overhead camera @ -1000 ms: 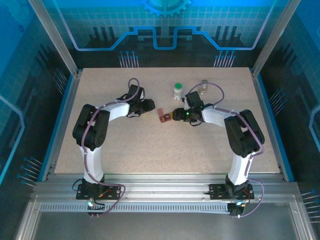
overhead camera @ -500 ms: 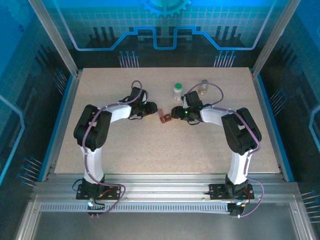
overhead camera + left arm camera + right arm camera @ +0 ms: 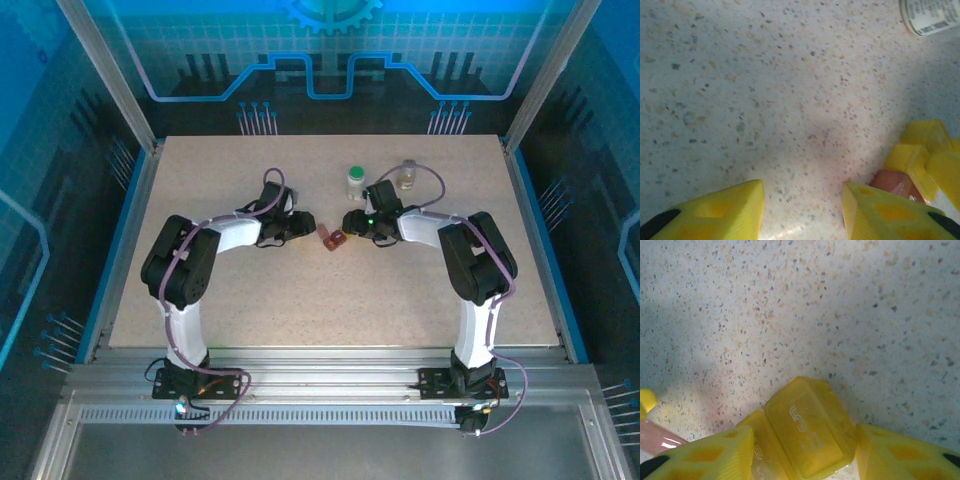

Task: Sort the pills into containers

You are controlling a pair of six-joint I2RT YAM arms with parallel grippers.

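Both containers are standing capped near the worktop's far edge, right of centre: the white bottle, and the vial to its right. I cannot tell what either is holding. In front of the bottle, the right gripper is open around the yellow pill, a finger to each side. The left gripper is sitting released, bare worktop between its fingers, with the red pill lying against one fingertip.
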